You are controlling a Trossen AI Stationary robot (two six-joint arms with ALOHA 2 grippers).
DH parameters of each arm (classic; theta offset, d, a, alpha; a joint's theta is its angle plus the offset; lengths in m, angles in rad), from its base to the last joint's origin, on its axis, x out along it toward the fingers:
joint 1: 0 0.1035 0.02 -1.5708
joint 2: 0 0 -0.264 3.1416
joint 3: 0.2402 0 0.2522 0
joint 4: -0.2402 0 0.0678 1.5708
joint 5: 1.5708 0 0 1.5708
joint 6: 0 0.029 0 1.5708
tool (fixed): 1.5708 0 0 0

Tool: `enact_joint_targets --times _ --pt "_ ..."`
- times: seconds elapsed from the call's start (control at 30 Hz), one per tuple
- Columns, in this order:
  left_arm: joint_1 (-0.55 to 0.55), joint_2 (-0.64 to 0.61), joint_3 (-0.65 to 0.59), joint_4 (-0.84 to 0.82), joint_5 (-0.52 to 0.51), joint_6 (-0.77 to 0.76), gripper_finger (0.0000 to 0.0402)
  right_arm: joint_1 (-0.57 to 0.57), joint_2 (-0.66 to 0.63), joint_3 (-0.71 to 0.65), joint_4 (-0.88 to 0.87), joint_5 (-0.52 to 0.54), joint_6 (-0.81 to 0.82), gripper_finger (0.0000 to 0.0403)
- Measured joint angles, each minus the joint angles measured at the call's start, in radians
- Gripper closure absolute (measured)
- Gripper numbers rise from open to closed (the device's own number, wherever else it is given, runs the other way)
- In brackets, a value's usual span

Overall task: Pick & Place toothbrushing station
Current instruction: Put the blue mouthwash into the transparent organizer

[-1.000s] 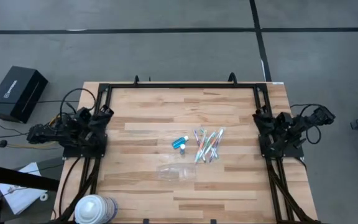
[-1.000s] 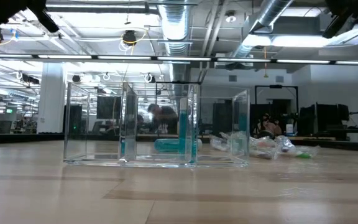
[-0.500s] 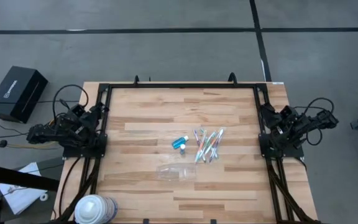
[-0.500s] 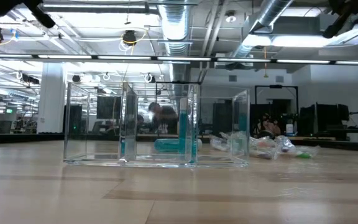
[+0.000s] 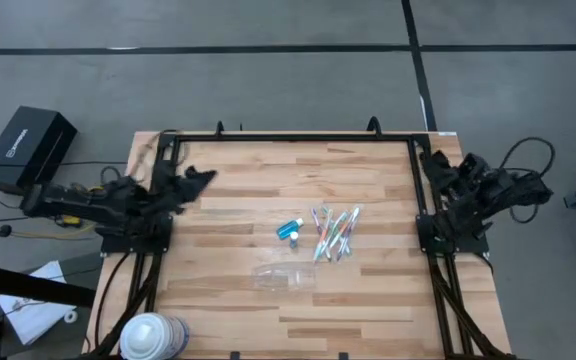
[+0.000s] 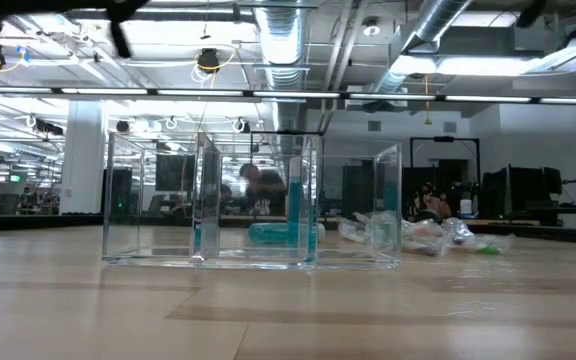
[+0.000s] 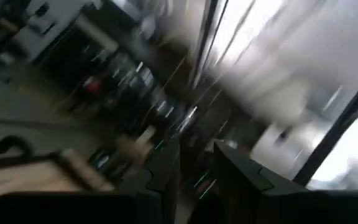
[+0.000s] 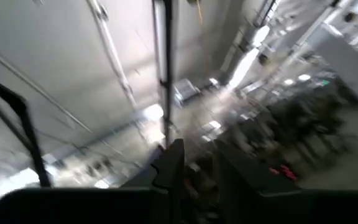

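A short blue tube (image 5: 290, 230) with a white end lies at the table's middle. Beside it, toward the right edge, several pastel toothbrushes (image 5: 333, 232) lie in a loose bunch. The see-through cup (image 5: 283, 275) stands nearer the front edge and shows large in the low view (image 6: 253, 200). My left gripper (image 5: 206, 177) hangs in the air over the table's left part, narrowly open (image 7: 197, 180) and with nothing between its fingers. My right gripper (image 5: 430, 160) is raised at the right edge, also narrowly open (image 8: 197, 168) and holding nothing. Both are far from the objects.
A big white-and-blue roll (image 5: 153, 335) stands at the near left corner. A black frame (image 5: 293, 137) runs along the far edge and both sides of the wooden table (image 5: 268, 190). A black box (image 5: 30, 150) sits on the floor to the left.
Both arms have unfolded from their rest poses. My left gripper has swung out toward the table's right, over its left part. My right gripper has lifted and tipped upward, drifting toward the far edge. The objects on the table have not moved.
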Motion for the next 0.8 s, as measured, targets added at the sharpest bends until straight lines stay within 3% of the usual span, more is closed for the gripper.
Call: enact_joint_targets --times 0.13,0.3,0.47,0.63,0.8 --pt "0.025 0.226 0.243 -0.257 0.098 0.047 0.0309 -0.025 0.184 0.305 -0.425 0.094 -0.021 0.0326" --pt "0.076 0.442 0.527 -0.708 0.257 0.105 0.0309 -0.069 0.407 0.679 -0.966 0.101 0.024 0.0326" --pt "0.105 0.577 0.701 -1.061 0.274 0.25 0.0309 -0.119 0.587 0.942 -1.328 0.051 0.059 0.0326" --pt "0.132 0.634 0.755 -1.347 0.254 0.312 0.0309 -0.225 0.74 1.057 -1.603 -0.111 0.149 0.0326" --pt "0.135 0.617 0.734 -1.496 0.17 0.31 0.0309 -0.274 0.895 1.056 -1.659 -0.294 0.167 0.0326"
